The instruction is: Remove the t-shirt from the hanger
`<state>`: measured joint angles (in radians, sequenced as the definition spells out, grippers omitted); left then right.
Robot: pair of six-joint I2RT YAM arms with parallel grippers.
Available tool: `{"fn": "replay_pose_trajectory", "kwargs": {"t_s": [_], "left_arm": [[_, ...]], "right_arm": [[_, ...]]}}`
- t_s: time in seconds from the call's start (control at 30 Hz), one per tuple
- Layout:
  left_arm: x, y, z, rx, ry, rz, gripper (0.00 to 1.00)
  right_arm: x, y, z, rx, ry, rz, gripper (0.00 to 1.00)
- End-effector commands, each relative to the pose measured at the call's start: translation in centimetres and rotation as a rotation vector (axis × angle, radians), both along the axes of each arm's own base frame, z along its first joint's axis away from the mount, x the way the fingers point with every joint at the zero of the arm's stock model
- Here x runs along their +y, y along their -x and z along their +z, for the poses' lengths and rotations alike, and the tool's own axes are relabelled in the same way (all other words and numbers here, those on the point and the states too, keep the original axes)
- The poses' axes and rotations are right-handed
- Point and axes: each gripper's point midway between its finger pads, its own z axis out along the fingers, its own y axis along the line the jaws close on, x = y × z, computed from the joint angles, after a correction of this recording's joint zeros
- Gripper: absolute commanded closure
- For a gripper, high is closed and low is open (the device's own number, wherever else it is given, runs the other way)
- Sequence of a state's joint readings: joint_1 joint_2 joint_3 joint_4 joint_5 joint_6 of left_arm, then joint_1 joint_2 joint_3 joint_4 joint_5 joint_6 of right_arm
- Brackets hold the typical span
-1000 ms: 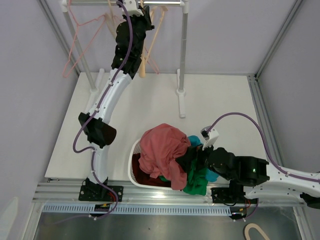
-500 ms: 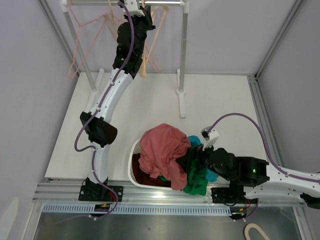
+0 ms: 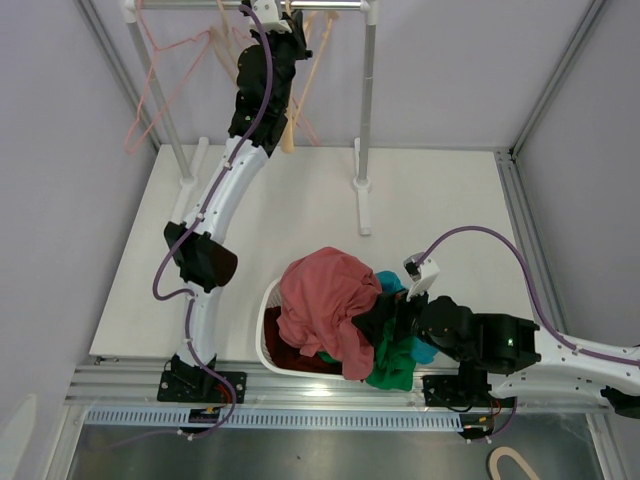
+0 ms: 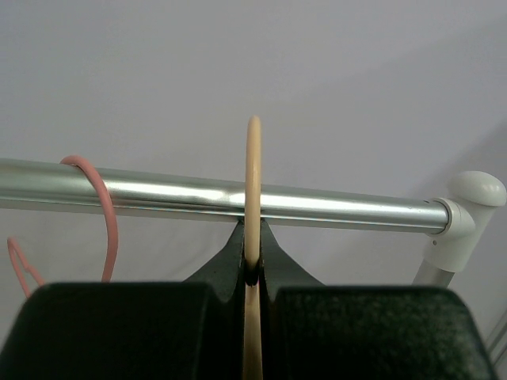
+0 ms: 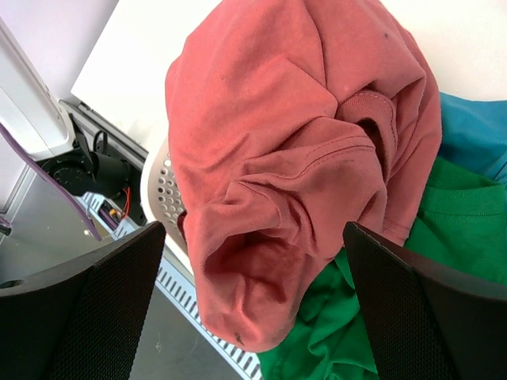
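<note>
A cream hanger (image 4: pixel 253 182) stands edge-on against the metal rail (image 4: pixel 158 190), bare of cloth. My left gripper (image 4: pixel 253 237) is shut on the hanger just below the rail; from above it sits at the rail (image 3: pixel 283 30). A red t-shirt (image 3: pixel 325 300) lies crumpled on top of the heap in the white basket (image 3: pixel 266 320). My right gripper (image 5: pixel 253 229) hangs open just over the red t-shirt (image 5: pixel 301 119), fingers (image 5: pixel 95 309) wide on either side and touching nothing.
A pink hanger (image 4: pixel 107 222) hangs on the rail left of my left gripper, also pink from above (image 3: pixel 150 90). The rack's post (image 3: pixel 365 110) stands right of the left arm. Green (image 5: pixel 444 237) and blue (image 5: pixel 475 134) garments lie under the t-shirt. Grey walls close both sides.
My left gripper has barely moved at the rail with the cream hanger. The pink hanger has swung a little. The right arm and the t-shirt have not moved.
</note>
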<state>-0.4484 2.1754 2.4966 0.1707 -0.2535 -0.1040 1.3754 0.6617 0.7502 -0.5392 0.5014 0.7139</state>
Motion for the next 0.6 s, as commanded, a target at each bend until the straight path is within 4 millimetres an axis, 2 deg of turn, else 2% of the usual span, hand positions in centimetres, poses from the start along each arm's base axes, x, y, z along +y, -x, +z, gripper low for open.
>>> {"fn": "replay_pose_trajectory", "kwargs": {"t_s": [0.0, 0.17, 0.27, 0.57], "left_arm": [[-0.2, -0.4, -0.1, -0.009, -0.026, -0.005, 0.96], [-0.5, -0.7, -1.0, 0.008, -0.038, -0.016, 0.97], [-0.6, -0.8, -1.2, 0.013, -0.041, -0.017, 0.92], [-0.4, -0.4, -0.7, 0.005, -0.045, -0.017, 0.87]], "right_arm": [[0.5, -0.1, 1.2, -0.006, -0.064, -0.010, 0.00], [0.6, -0.1, 1.1, -0.005, -0.068, -0.009, 0.01], [0.6, 0.0, 1.0, -0.003, -0.069, -0.008, 0.01], [0.7, 0.0, 1.0, -0.006, -0.071, -0.004, 0.00]]}}
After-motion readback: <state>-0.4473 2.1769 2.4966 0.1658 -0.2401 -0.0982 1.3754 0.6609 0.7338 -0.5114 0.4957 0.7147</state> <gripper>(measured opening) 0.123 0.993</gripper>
